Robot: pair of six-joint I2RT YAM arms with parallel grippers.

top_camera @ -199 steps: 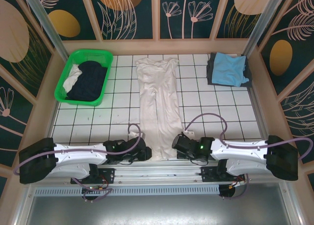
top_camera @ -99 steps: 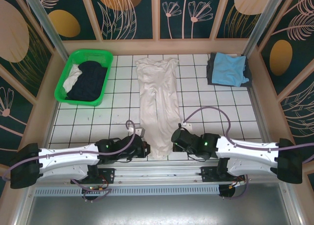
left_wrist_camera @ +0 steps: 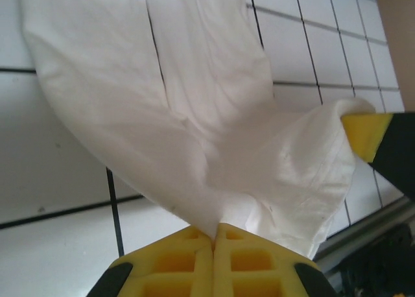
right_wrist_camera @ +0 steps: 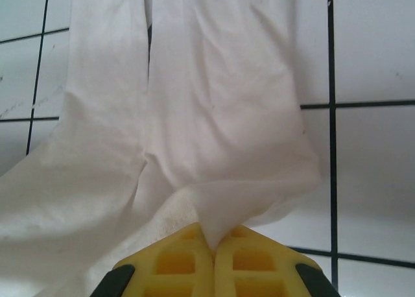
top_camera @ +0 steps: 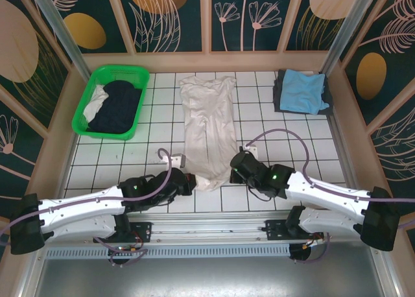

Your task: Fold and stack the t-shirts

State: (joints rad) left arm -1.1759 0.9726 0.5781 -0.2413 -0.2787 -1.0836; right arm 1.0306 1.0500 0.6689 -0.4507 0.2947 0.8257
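Left hand point(left_wrist_camera: 214, 237): yellow pads pressed together, pinching the near left corner of the white t-shirt point(top_camera: 207, 122); the cloth rises to a peak at its tips.
Right hand point(right_wrist_camera: 213, 240): pads closed tight on the near right corner of the same shirt, just across the hem from the left hand.
White t-shirt: runs away from both hands as a long narrow strip on the tiled table point(top_camera: 149, 135).
Light blue t-shirt point(top_camera: 305, 91): far beyond the right hand, lying on a dark grey t-shirt point(top_camera: 279, 97).
Dark navy t-shirt point(top_camera: 118, 107): far beyond the left hand, in the green basket point(top_camera: 113, 69).
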